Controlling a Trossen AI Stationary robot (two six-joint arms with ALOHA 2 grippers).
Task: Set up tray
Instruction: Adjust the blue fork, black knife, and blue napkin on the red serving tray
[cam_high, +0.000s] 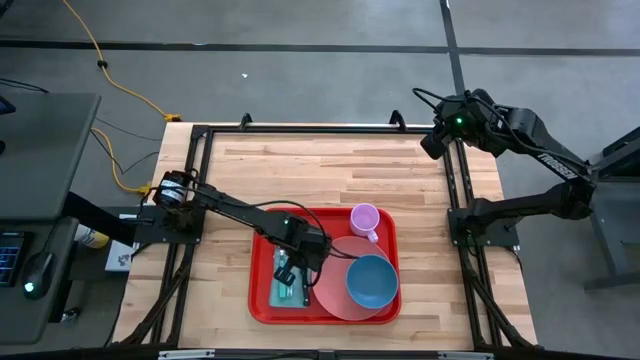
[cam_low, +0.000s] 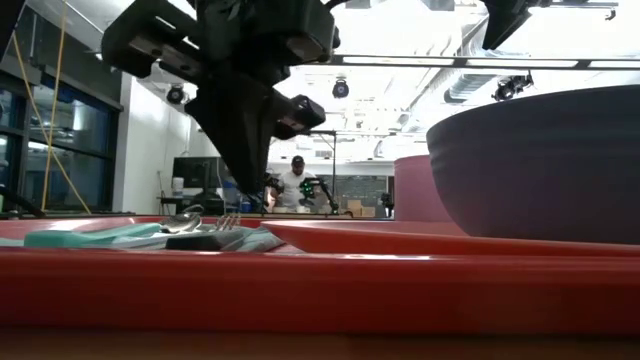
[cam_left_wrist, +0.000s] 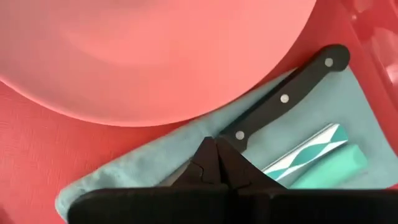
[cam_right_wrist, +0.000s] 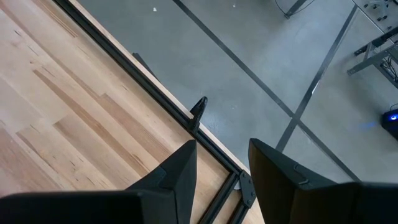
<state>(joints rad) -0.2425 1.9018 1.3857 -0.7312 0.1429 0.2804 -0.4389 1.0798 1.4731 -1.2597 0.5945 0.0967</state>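
Observation:
The red tray (cam_high: 262, 300) lies at the table's near middle. On it are a pink plate (cam_high: 330, 290) with a blue bowl (cam_high: 372, 282), a pink cup (cam_high: 364, 219), and a teal napkin (cam_high: 283, 290) at its left. A black-handled knife (cam_left_wrist: 292, 87) and teal-patterned cutlery (cam_left_wrist: 311, 149) lie on the napkin (cam_left_wrist: 155, 162). My left gripper (cam_high: 303, 278) is shut and points down at the knife; it also shows in its wrist view (cam_left_wrist: 214, 149) and the low view (cam_low: 240, 205). My right gripper (cam_right_wrist: 221, 168) is open and empty, high over the table's far right corner (cam_high: 432, 140). My left gripper comes from above with its fingers shut, their tips above the blade end of the knife's handle (cam_left_wrist: 239, 134). The fingers hide most of the blade. They neither pinch the knife nor rest on it. The knife lies flat on the napkin.
The plate's rim (cam_left_wrist: 186, 106) lies right beside the knife. A spoon and a fork (cam_low: 200, 220) lie on the napkin near the gripper. Bare wooden tabletop (cam_high: 300, 170) stretches from the tray toward the far edge. A person (cam_low: 295, 185) sits far off in the room behind.

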